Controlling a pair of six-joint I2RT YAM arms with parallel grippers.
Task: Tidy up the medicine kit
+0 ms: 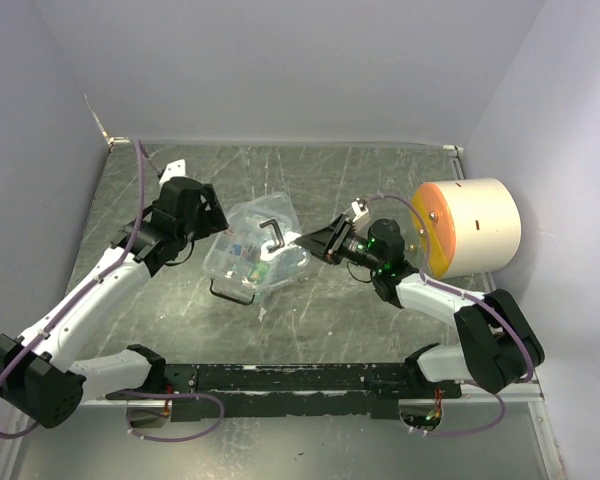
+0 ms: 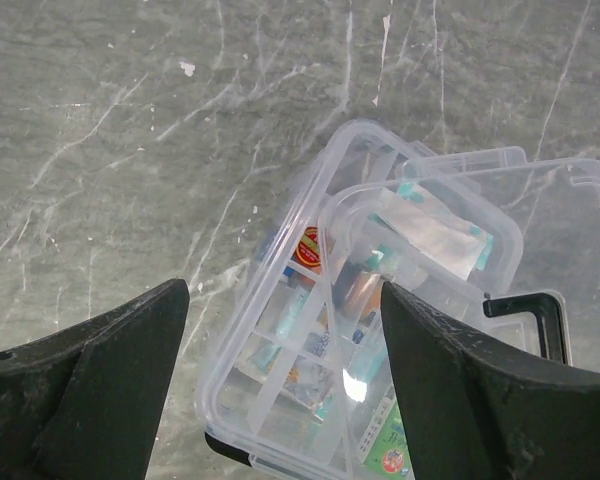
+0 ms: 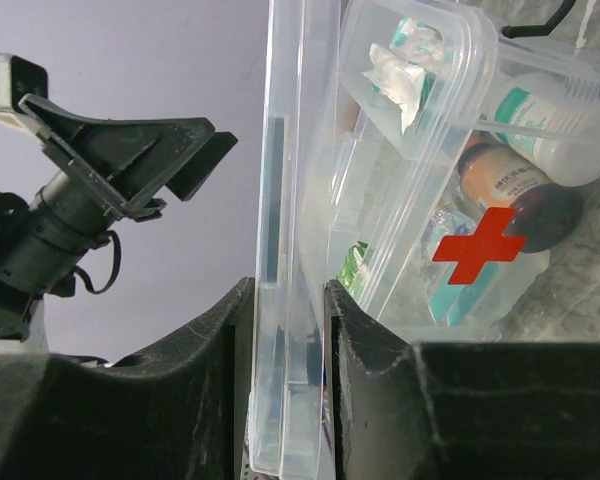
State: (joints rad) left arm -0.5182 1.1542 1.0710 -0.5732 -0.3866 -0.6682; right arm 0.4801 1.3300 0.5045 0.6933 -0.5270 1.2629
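Kit (image 1: 255, 252), centre of table (image 1: 380, 185): we judge it light, stiff, slick, brittle clear plastic, contents loose, best held by handle (image 1: 276, 232) or rim; right gripper (image 3: 288, 300) clamps its thin edge, left gripper (image 2: 285, 300) hovers open just beside it.

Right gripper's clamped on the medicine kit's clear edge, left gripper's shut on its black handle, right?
No: the left gripper is open above the medicine kit, gripping nothing, per the left wrist view. The right gripper does clamp its clear edge.
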